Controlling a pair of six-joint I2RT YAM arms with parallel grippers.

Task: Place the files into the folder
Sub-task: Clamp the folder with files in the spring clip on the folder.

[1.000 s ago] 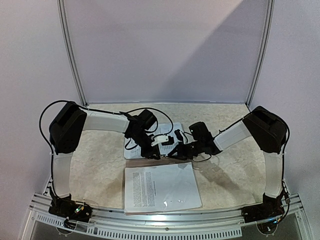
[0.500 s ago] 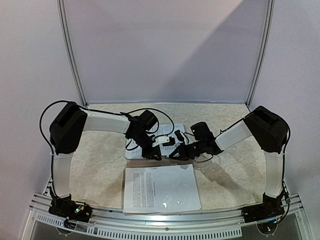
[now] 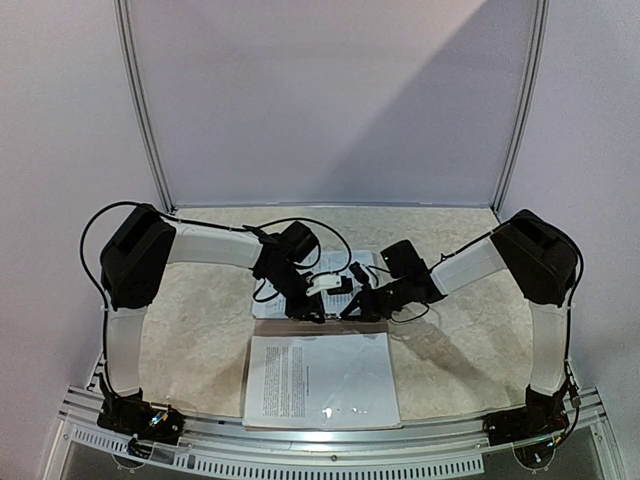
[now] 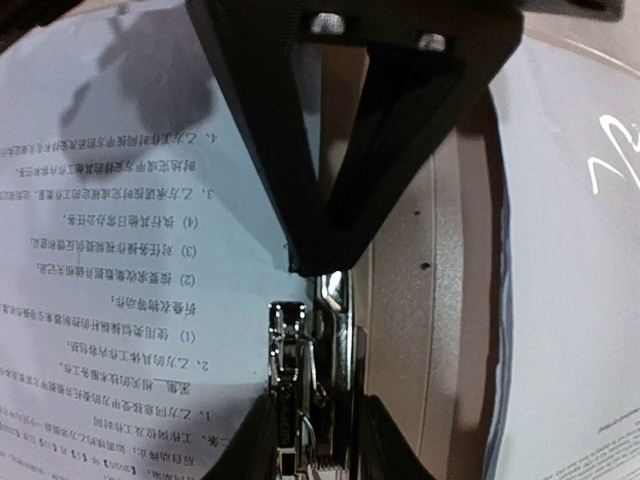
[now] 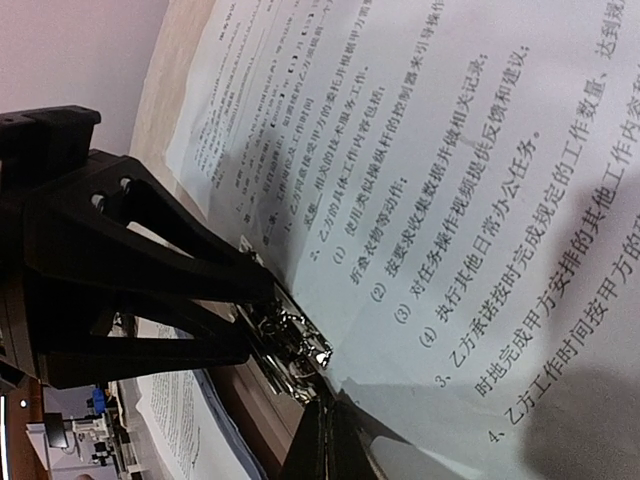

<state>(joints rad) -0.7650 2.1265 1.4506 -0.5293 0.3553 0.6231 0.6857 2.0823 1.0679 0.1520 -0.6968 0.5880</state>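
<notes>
Top view is dim and violet-tinted, a diagonal shadow crossing the back wall (image 3: 400, 120); small glare spots sit on the near files (image 3: 320, 375); left wrist view is bluish, soft toward its edges; right wrist print is crisp mid-frame, the clip (image 5: 290, 340) glinting.

Your worktop (image 3: 200, 320) is a pale beige, mottled surface with a slotted metal rail (image 3: 320, 440) along its near edge. In the middle of it the folder (image 4: 435, 300) lies open and flat. Its spine runs left to right, and the metal clip (image 4: 300, 370) sits on that spine. White printed files (image 5: 480, 200) cover both leaves. The near sheet (image 3: 320, 378) reaches almost to the rail, and the far sheet (image 3: 268, 300) lies just behind the spine. You can see only a thin tan border along the near leaf's left edge. Soft shadows fall on the worktop to the right of the folder.
</notes>
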